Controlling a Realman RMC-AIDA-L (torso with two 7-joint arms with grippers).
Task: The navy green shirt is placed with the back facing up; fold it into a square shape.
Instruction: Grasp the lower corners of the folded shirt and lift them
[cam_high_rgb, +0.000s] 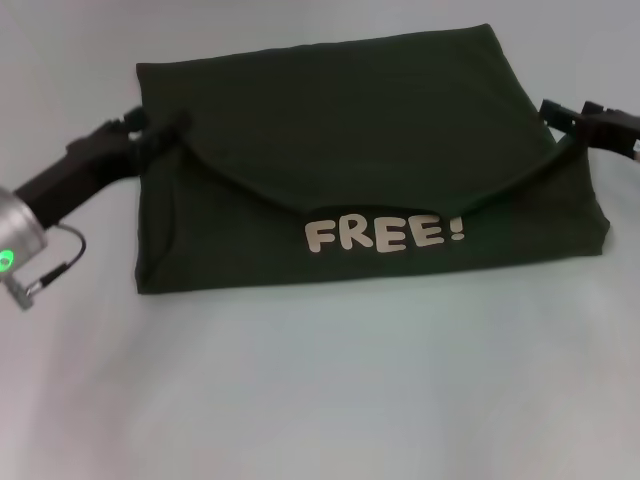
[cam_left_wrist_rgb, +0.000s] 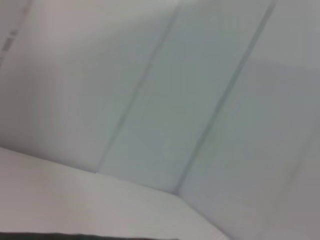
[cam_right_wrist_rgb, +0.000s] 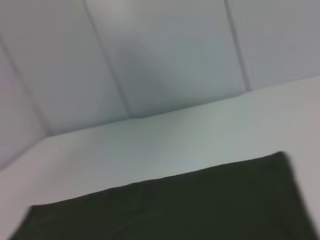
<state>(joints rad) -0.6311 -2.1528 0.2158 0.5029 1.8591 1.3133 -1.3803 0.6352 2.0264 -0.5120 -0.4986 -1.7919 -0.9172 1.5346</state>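
The navy green shirt (cam_high_rgb: 350, 130) lies on the bench (cam_high_rgb: 320, 400); left pincer (cam_high_rgb: 165, 128) is open at its nine-o'clock fold corner, right pincer (cam_high_rgb: 572, 128) at its three-o'clock corner.

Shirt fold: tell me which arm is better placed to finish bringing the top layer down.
Neither. The left gripper and right gripper each sit at one end of the shirt flap, which sags between them above the lettering, and both have already let go of it.

bare table (cam_high_rgb: 320, 400) before shirt (cam_high_rgb: 350, 130), hands (cam_high_rgb: 160, 135) flanking its sides
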